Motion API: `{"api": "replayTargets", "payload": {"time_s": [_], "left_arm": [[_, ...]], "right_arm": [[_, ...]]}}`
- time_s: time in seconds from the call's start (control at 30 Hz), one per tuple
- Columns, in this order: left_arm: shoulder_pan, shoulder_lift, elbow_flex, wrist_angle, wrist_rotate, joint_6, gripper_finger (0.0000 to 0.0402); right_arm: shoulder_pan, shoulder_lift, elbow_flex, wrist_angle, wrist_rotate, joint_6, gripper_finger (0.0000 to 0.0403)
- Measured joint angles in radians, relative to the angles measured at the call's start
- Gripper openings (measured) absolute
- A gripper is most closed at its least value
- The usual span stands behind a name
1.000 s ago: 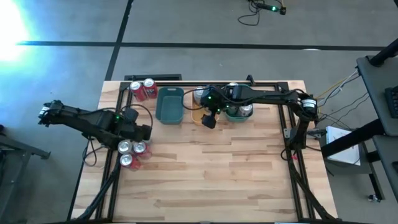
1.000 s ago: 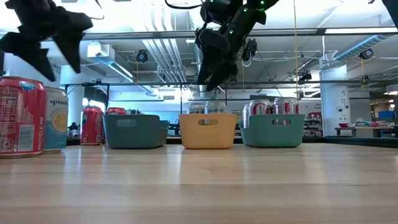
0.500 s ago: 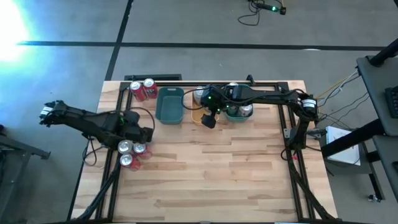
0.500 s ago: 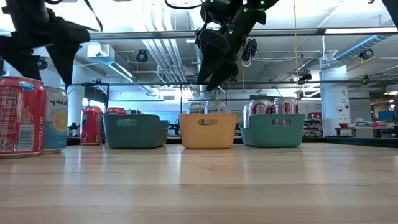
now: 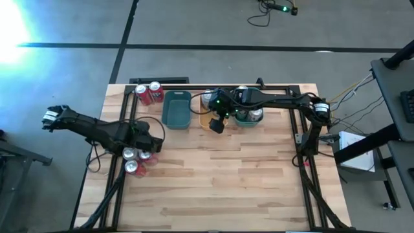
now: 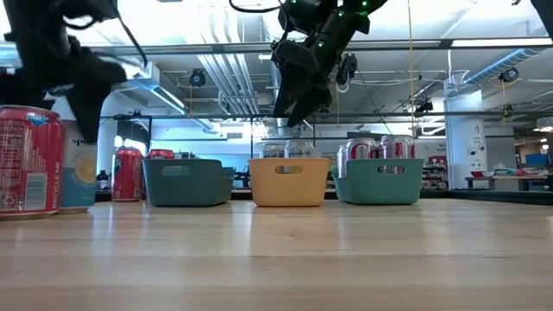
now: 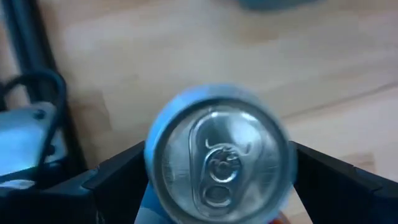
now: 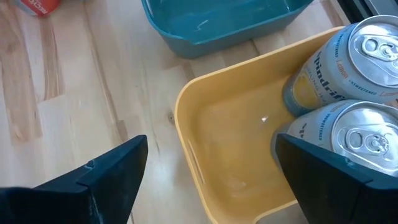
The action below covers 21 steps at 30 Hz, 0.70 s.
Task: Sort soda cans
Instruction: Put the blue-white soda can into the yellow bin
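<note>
Three soda cans stand together near the table's left edge [image 5: 132,167]. Among them, the low view shows a red can [image 6: 30,160] and a pale can [image 6: 79,173]. My left gripper [image 5: 147,144] is down around the pale can's silver top [image 7: 217,155], one finger on either side of it. My right gripper [image 5: 217,124] hangs open above the orange tray [image 8: 205,124], which holds two pale cans [image 8: 354,56]. Two red cans [image 5: 149,94] stand at the far left.
An empty teal tray [image 5: 176,109] sits left of the orange tray. On its right, another teal tray [image 6: 380,181] holds silver-grey cans. A black frame rail [image 5: 116,188] runs along the table's left side. Bare wood fills the near half of the table.
My left gripper has come down from above onto the pale can in the cluster near the table's left edge, with its fingers kept apart. The cans have not moved.
</note>
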Motion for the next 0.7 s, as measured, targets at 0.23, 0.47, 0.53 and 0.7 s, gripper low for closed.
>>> {"api": "replayTargets", "payload": {"time_s": [0.23, 0.47, 0.53, 0.7], "left_arm": [[0.0, -0.001, -0.045, 0.033, 0.003, -0.029, 0.0334], [0.002, -0.001, -0.014, 0.028, -0.049, -0.021, 0.0312], [0.009, -0.001, -0.01, 0.031, -0.048, -0.001, 0.0311], [0.021, -0.001, -0.01, 0.026, -0.045, 0.025, 0.0305]], "right_arm": [[0.0, 0.0, 0.0, -0.01, 0.0, 0.013, 0.0348], [0.0, 0.0, 0.0, -0.03, 0.0, 0.017, 0.0348], [0.0, 0.0, 0.0, -0.03, 0.0, 0.017, 0.0348], [0.0, 0.0, 0.0, -0.03, 0.0, 0.017, 0.0347]]}}
